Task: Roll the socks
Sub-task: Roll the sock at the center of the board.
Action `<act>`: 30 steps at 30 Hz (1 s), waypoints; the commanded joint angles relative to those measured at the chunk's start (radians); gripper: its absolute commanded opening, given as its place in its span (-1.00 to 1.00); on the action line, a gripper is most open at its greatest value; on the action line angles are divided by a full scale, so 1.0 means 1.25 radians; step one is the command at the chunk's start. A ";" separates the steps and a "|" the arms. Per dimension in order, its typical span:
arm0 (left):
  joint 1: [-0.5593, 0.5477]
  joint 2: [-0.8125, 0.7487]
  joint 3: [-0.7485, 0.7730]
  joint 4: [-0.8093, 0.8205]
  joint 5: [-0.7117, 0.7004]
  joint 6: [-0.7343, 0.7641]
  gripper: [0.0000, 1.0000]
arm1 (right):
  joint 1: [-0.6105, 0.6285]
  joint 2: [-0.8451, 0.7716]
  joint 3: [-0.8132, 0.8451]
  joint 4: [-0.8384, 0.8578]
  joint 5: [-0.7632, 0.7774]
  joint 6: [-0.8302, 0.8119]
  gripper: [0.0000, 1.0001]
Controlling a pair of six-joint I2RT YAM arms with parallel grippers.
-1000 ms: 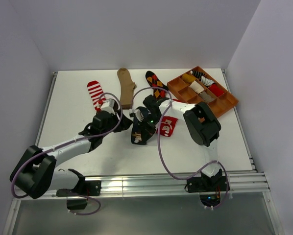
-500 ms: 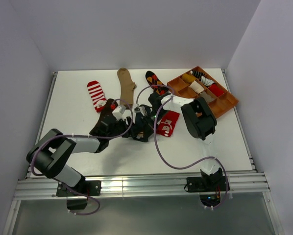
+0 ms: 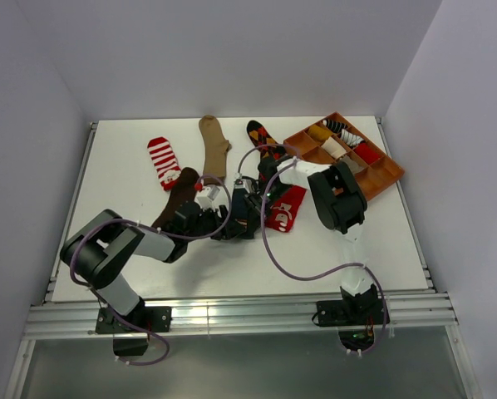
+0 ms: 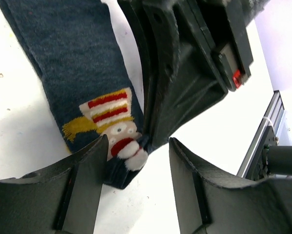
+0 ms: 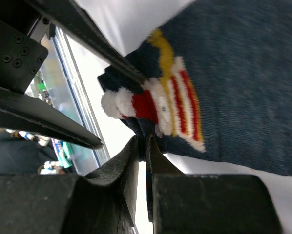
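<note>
A navy sock (image 4: 82,68) with a striped-hat picture lies flat on the white table. My right gripper (image 5: 146,144) is shut on its near edge by the picture; it shows in the top view (image 3: 242,218) too. My left gripper (image 4: 136,170) is open, its jaws straddling that same sock end, beside the right gripper's fingers (image 4: 175,87); in the top view (image 3: 218,223) it sits just left of the right gripper. A dark brown sock (image 3: 179,193), a red-white striped sock (image 3: 161,158), a tan sock (image 3: 214,145), a black argyle sock (image 3: 263,137) and a red picture sock (image 3: 283,208) lie flat around.
A brown wooden compartment tray (image 3: 385,179) with several rolled socks stands at the back right. Both arms and a purple cable (image 3: 269,249) crowd the table's middle. The metal rail runs along the near edge.
My left arm has folded in and its gripper moved right and nearer, up to the navy sock's end, uncovering the dark brown sock. My right gripper stayed on the navy sock.
</note>
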 commanded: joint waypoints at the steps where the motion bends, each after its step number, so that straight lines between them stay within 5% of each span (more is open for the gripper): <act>1: -0.004 0.017 -0.012 0.077 0.034 -0.010 0.16 | -0.017 0.012 0.030 -0.014 -0.023 0.012 -0.78; 30: -0.035 0.024 0.029 -0.050 -0.075 0.074 0.17 | -0.047 0.061 0.083 -0.116 -0.070 -0.028 -0.81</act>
